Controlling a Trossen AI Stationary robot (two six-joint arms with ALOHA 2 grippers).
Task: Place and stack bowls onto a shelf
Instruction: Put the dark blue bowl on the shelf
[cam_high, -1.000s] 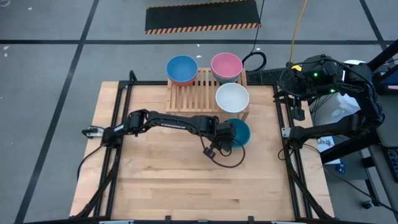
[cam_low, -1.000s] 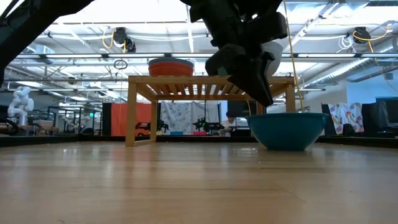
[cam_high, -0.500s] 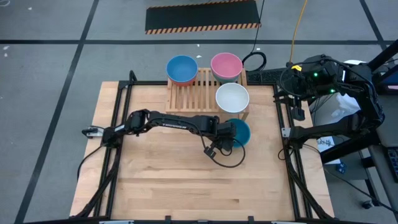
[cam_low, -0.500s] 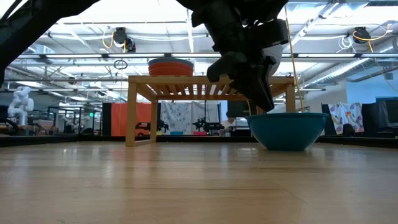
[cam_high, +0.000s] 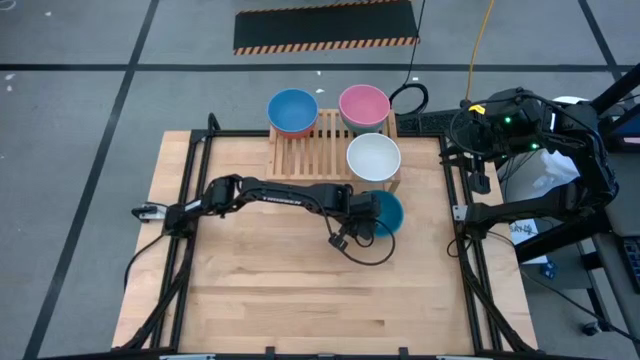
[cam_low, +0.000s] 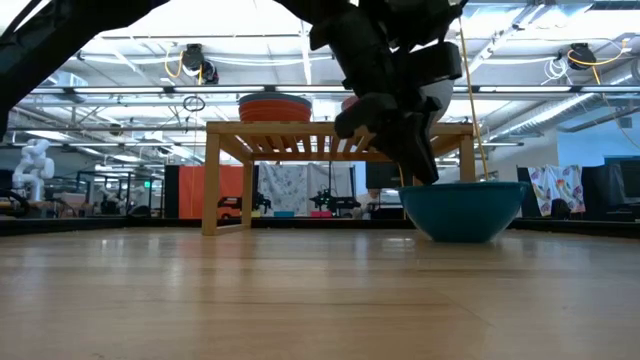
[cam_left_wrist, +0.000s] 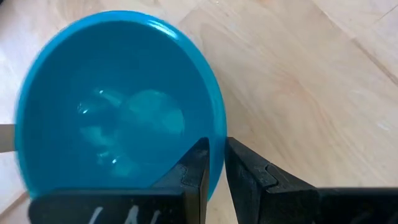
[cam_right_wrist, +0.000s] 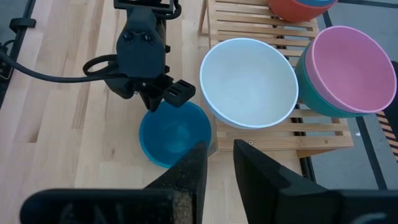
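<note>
My left gripper (cam_left_wrist: 214, 163) is slightly open at the rim of the glossy teal bowl (cam_high: 383, 211), which sits on the pale wood-plank table (cam_high: 260, 290) just in front of the slatted shelf (cam_high: 305, 158). On the shelf sit the white bowl (cam_high: 373, 157), the pink bowl (cam_high: 363, 104) over a dark green one, and the light blue bowl (cam_high: 292, 110) over a red one. My right gripper (cam_right_wrist: 216, 163) waits off the table's right side, fingers slightly apart and empty; beyond the table is an open workshop with ceiling trusses.

Teal bowl (cam_high: 382, 212) upright on the table beside the shelf (cam_high: 300, 155) bearing white (cam_high: 373, 157), pink (cam_high: 364, 105), blue bowls (cam_high: 292, 110).

left claw (cam_high: 366, 218) low, slightly open
</note>
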